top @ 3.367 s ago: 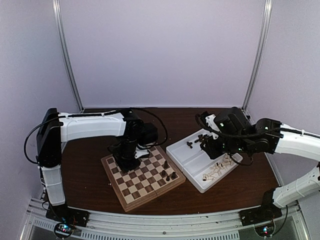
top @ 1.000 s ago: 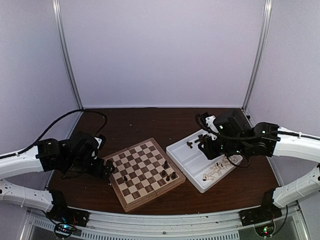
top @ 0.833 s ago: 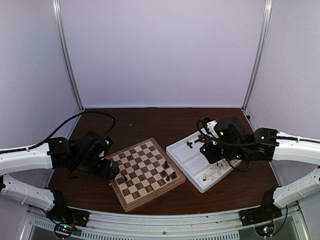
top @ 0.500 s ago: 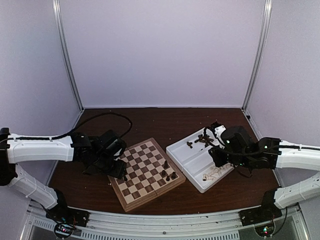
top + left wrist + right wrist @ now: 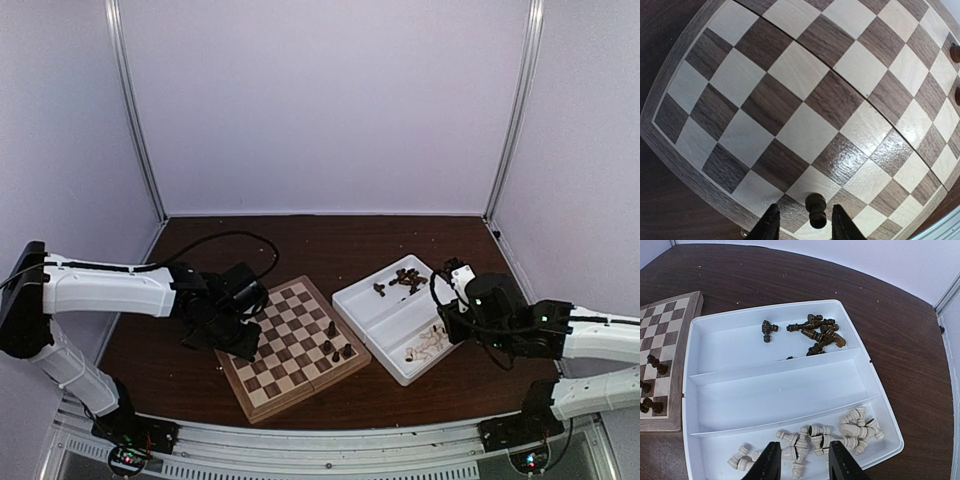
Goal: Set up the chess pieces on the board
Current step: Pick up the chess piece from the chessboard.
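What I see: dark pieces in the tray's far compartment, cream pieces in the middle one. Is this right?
No. The right wrist view shows cream pieces in the tray's near compartment; the middle is empty. The dark pieces are as said.

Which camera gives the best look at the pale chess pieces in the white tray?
The right wrist view: the pale pieces lie spread along the white tray's nearest compartment, each shape distinct. The top external view shows them only as a small pale cluster. The left wrist view shows just the board, none of them.
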Robot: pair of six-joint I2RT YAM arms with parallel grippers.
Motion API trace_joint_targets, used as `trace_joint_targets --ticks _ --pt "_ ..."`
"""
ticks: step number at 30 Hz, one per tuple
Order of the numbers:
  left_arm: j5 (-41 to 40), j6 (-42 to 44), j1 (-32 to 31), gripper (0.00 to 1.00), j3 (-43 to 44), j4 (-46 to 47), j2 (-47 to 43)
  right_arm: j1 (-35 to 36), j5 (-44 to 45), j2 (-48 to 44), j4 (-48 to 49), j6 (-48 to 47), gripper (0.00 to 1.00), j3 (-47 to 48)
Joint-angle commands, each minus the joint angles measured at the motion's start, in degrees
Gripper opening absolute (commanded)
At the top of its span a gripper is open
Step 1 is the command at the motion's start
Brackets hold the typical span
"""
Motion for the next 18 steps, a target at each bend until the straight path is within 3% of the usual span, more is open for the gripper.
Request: trace_joint_targets --ticks 1,10,15,18 --pt "0.4 -0.8 -0.3 0.35 1.5 -0.4 1.4 -0.9 2.1 -2.8 1.7 -1.8 0.36 -1.5" --pt "1.0 -1.2 -0.7 0.25 1.9 -0.4 3.4 -1.3 1.1 -6.3 3.8 -2.3 0.37 -4.6" --pt "0.8 -1.1 -1.0 0.06 2.6 -1.1 3.6 -1.3 0.9 -7.2 4.9 -2.4 0.38 -5.5" --pt "0.3 -1.1 -1.5 0.02 4.0 -2.6 3.5 -1.3 0.8 -7.0 5.3 -2.4 0.38 -5.6"
